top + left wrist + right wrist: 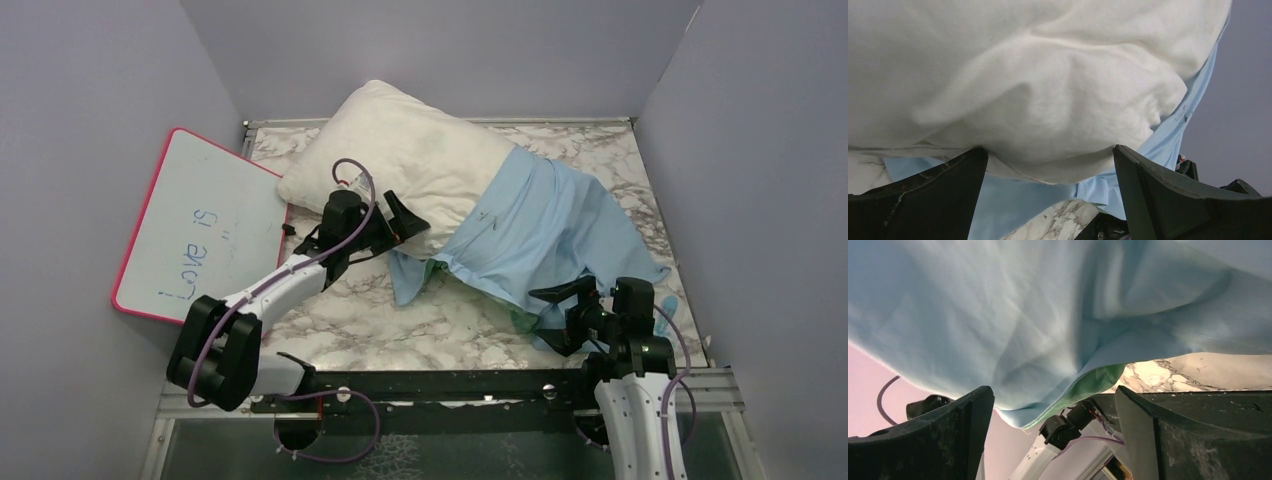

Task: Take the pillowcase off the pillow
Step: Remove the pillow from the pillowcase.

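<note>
Pillow [400, 150]: one, cream-white, at the far middle of the table.
Pillowcase [545, 235]: one, light blue, with a green face showing at its near edge; it lies to the right, over the pillow's right end.
Whiteboard [200, 225]: one, pink-framed, at the far left.
Table [440, 325]: one, marble-patterned.
Arms: two, the left arm [270, 290] near left and the right arm [630, 410] near right.
Grippers: two, the left gripper [395, 232] and the right gripper [555, 318].
Fingers [923, 200]: four, two per gripper.
Purple cables [355, 170]: two, one on each arm.
</note>
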Robot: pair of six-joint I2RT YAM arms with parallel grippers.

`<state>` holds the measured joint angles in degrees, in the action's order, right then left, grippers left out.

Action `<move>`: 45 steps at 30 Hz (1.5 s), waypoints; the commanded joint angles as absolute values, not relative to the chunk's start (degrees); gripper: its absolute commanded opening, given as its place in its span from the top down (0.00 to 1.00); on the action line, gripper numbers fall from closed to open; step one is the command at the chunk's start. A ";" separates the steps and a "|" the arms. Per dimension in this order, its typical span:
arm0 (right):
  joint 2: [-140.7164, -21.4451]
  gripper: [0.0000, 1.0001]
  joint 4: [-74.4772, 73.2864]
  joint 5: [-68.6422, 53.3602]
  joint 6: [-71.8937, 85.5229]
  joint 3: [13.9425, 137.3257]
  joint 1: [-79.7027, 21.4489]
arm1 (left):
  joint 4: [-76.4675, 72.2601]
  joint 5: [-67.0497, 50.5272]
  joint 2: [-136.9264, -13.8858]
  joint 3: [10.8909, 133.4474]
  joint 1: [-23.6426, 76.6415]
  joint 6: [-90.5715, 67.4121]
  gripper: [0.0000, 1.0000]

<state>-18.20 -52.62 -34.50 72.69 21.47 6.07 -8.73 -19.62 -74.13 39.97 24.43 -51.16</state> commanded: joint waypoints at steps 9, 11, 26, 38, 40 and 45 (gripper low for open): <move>-23.67 0.20 -38.93 -38.73 76.80 16.09 6.21 | -14.90 -19.04 -83.94 41.99 29.99 -50.35 0.11; -25.62 0.24 -38.07 -38.47 75.36 16.39 6.24 | -14.34 -18.02 -84.93 42.39 30.06 -50.11 0.21; -27.33 0.99 -47.54 -13.62 65.02 31.79 6.24 | -1.36 -8.94 -84.97 52.28 26.81 -37.77 1.00; -36.11 0.99 -59.80 26.52 51.62 56.72 6.24 | 6.50 -9.39 -81.91 56.77 19.43 -31.01 1.00; -35.08 0.99 -56.93 20.04 49.72 56.14 6.24 | 6.32 -11.05 -81.91 56.88 19.42 -30.85 1.00; -35.65 0.88 -49.84 -9.30 46.17 49.40 6.24 | 5.18 -15.97 -81.74 56.37 19.42 -31.78 1.00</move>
